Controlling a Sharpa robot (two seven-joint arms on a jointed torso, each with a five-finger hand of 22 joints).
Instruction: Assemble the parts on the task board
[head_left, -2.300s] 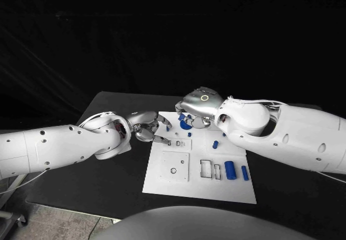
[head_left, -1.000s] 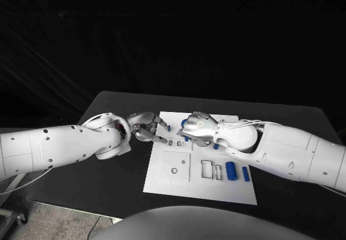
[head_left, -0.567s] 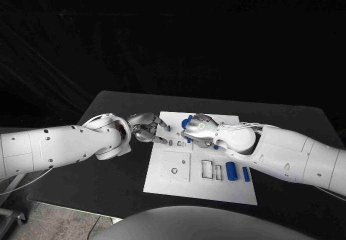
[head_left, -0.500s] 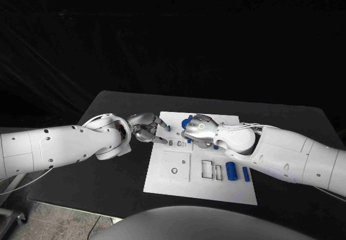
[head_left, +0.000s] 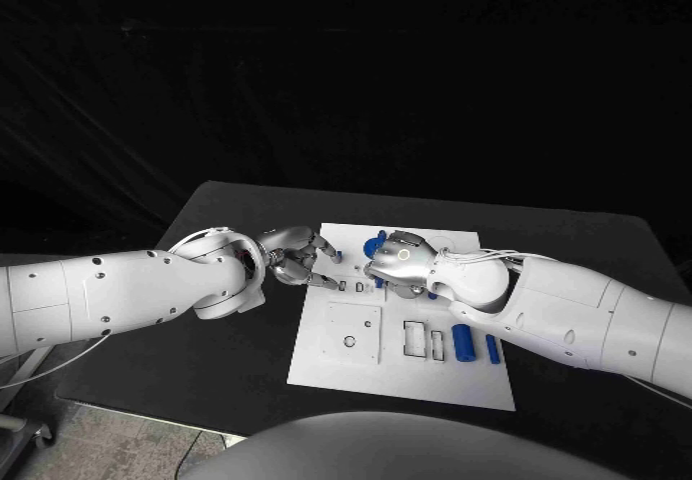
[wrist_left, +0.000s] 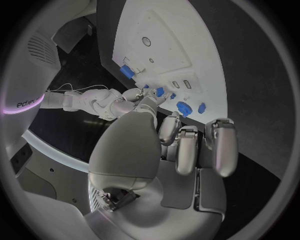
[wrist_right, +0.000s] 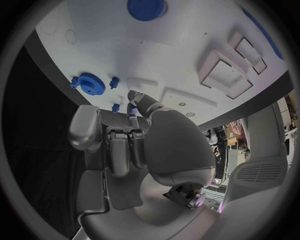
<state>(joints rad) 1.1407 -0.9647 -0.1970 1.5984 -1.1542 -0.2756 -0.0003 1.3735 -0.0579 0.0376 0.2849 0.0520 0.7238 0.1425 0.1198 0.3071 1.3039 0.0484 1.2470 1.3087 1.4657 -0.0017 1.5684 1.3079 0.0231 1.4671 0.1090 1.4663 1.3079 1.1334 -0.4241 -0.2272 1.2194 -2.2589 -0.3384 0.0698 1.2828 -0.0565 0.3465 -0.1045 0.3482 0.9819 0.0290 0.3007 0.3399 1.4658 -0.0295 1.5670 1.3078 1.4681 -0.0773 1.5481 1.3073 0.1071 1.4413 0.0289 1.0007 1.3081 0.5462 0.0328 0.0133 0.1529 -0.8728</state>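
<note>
- A dark curtained room lies behind the black table (head_left: 231, 215), which carries the work.
- The white task board (head_left: 332, 355) lies in the middle of the table; its near half has a raised square plate (head_left: 351, 331) and empty rectangular slots (head_left: 423, 340).
- The right hand (head_left: 400, 262) is down over the far middle of the board. In the right wrist view its thumb and a fingertip seem to pinch a small blue peg (wrist_right: 132, 109) against the board, the other fingers curled in.
- The left hand (head_left: 296, 258) hovers at the board's far left edge, fingers curled; whether it holds anything I cannot tell.
- A blue cylinder (head_left: 462, 341) and a thinner blue pin (head_left: 492, 348) lie loose at the board's right side, near the slots.
- A blue gear (wrist_right: 91, 83) sits at the far end, with two small blue pegs just beside it.
- Judged step: the right hand is seating the small peg in a hole of the far row.
- The next move likely calls for pressing it straight down, then letting go without tilting it, before fetching the loose cylinder.
</note>
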